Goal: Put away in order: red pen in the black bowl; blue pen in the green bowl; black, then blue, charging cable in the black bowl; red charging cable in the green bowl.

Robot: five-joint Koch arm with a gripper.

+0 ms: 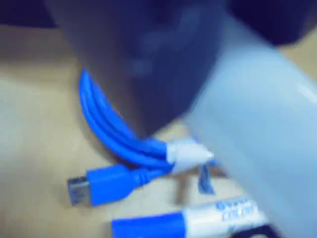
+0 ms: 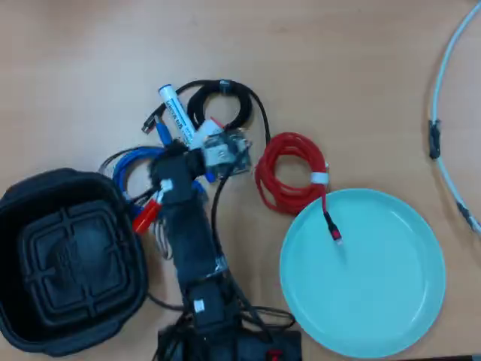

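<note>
One pen held: fingers (image 2: 154, 204) clamped on the red pen (image 2: 147, 213), left-centre of overhead view | just beside the black bowl (image 2: 45, 203) rim | carry fully over the rim before releasing.

A hobby desk or small lab bench: a plain wooden tabletop (image 2: 338, 60) with charging cables and markers scattered beside the black bowl (image 2: 68, 263).
</note>
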